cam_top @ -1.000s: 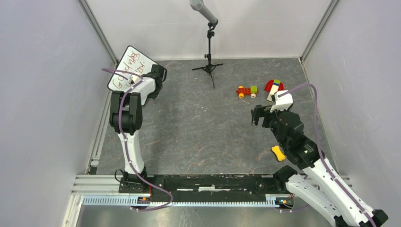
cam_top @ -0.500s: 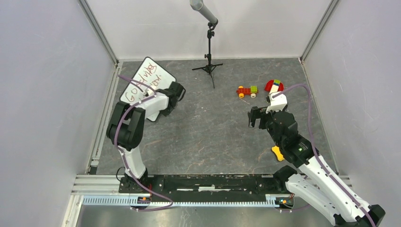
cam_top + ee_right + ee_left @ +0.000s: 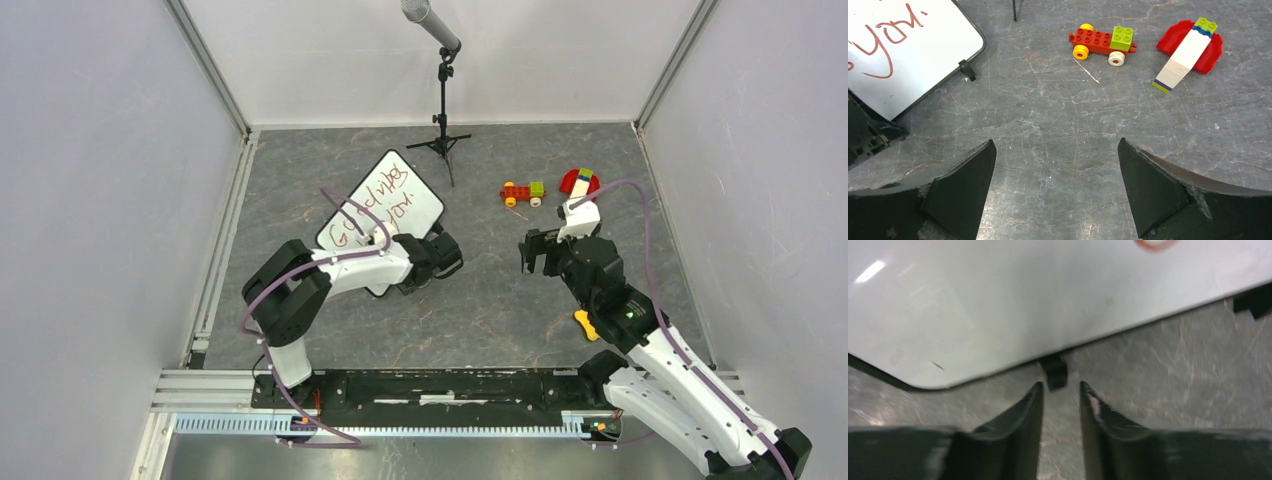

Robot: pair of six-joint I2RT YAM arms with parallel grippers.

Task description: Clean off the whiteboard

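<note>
Now the whiteboard [image 3: 385, 205] lies nearer centre than before, left fingers [image 3: 1030, 410] letting go of it, right fingers [image 3: 963, 185] apart

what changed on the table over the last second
The left gripper, closed on a foot of the whiteboard, dragged it from the far left corner towards the middle of the table. The right gripper drifted slightly left, still open and empty. The toy car, the red and white toy and the microphone stand stayed put, and the red writing remains.
</note>
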